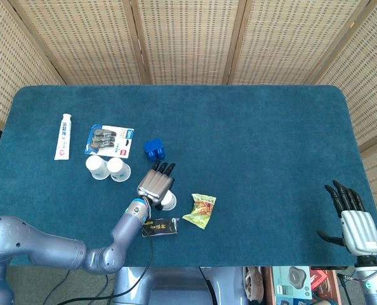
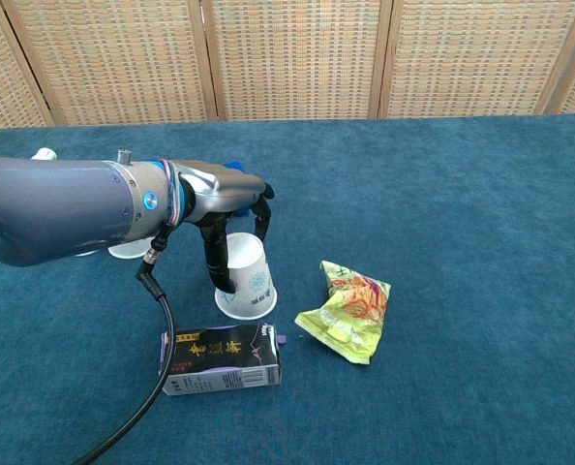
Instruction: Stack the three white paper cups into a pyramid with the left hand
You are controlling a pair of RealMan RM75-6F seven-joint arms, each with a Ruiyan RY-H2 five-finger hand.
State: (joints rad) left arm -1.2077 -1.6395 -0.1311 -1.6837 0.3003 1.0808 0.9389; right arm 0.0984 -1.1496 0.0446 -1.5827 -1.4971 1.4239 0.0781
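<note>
In the chest view my left hand [image 2: 227, 201] reaches over an upside-down white paper cup [image 2: 249, 283]. The thumb lies against the cup's left wall and the fingers [image 2: 263, 208] curl over its top and far side, so the hand grips it. The cup leans slightly, with its rim on the cloth. From the head view the left hand [image 1: 155, 183] hides most of this cup [image 1: 169, 202]. Two more white cups [image 1: 95, 167] [image 1: 119, 169] stand side by side to the left; in the chest view the arm hides all but a sliver of them [image 2: 131, 250]. My right hand [image 1: 353, 222] hangs open over the table's right front corner.
A green snack bag [image 2: 348, 315] lies right of the held cup and a black carton [image 2: 220, 356] lies just in front of it. A blue object [image 1: 153, 149], a battery pack [image 1: 110, 140] and a toothpaste tube [image 1: 62, 136] lie further back on the left.
</note>
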